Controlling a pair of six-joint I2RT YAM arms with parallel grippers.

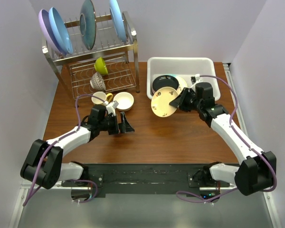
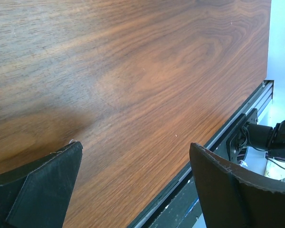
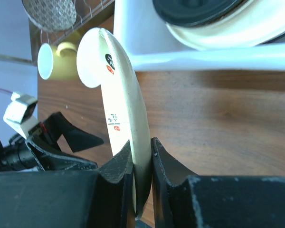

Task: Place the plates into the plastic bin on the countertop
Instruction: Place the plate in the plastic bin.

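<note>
The right tool [image 3: 142, 166] is clamping its two dark fingers [image 3: 118, 168] on the rim of a cream plate [image 3: 121, 95], which is showing edge-on in the wrist view with small red and black marks on its face. From above, that same cream plate [image 1: 162, 104] is hanging tilted in the right tool [image 1: 176, 101], mostly over the wooden surface [image 1: 156, 137] and overlapping the near left corner of the bin [image 1: 180, 60]. To the left, the left tool [image 1: 126, 127] is hovering open over bare wood with nothing between its fingers; its own camera is showing the left tool [image 2: 135, 147] spread wide above the grain of the surface [image 2: 133, 71]. Beyond the held plate, the white bin is sitting on the surface with a black plate [image 1: 164, 84] lying inside on a larger cream dish [image 1: 181, 84]. A small cream bowl [image 1: 124, 100] and a mug [image 1: 102, 97] are standing near the left tool, at the foot of a wire rack [image 1: 128, 45]. A green bowl [image 1: 101, 65] is resting on its lower shelf, and big blue plates [image 1: 59, 31] are standing upright on top.
</note>
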